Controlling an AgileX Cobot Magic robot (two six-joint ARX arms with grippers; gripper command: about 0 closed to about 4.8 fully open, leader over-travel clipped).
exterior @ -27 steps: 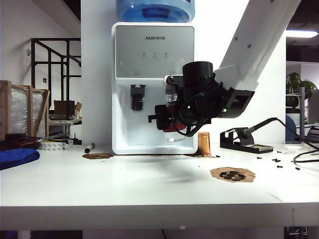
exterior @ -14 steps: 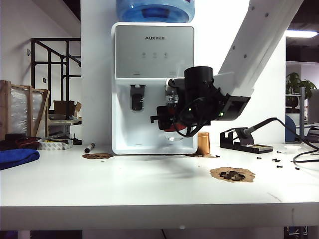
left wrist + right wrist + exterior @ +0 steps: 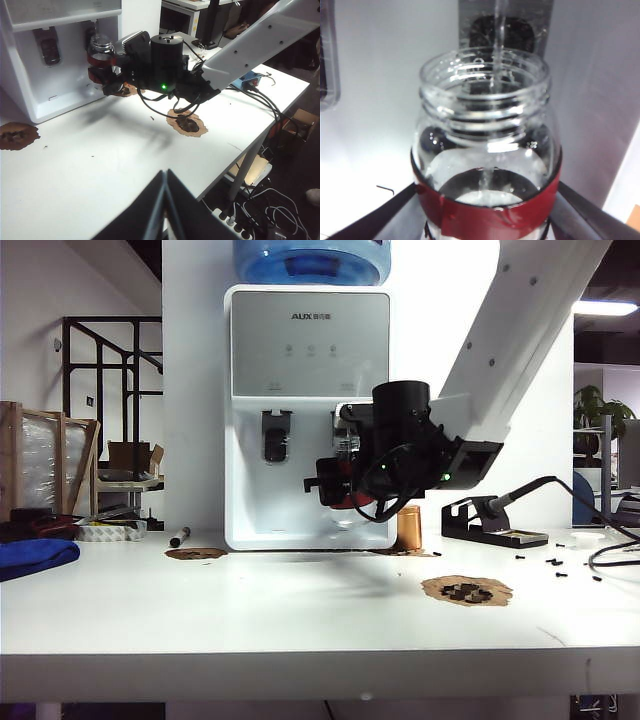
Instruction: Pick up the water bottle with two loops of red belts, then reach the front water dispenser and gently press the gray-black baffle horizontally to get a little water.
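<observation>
White table (image 3: 250, 610); right end effector (image 3: 340, 483) grips upright water bottle (image 3: 485, 150), mouth up; left end effector (image 3: 165, 200) clenched.

The clear bottle (image 3: 485, 150), red-banded, stands upright against the dispenser's (image 3: 305, 360) right recess, its open mouth just below the dark baffle (image 3: 500, 32); a thin stream falls into it.

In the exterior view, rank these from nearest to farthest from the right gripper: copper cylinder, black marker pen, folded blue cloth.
The right gripper holds the red-banded glass water bottle at the dispenser.
1. Small copper-coloured cylinder: just below, to its right.
2. Black marker pen: on the table, left of the dispenser.
3. Folded blue cloth: far left table edge.
</observation>
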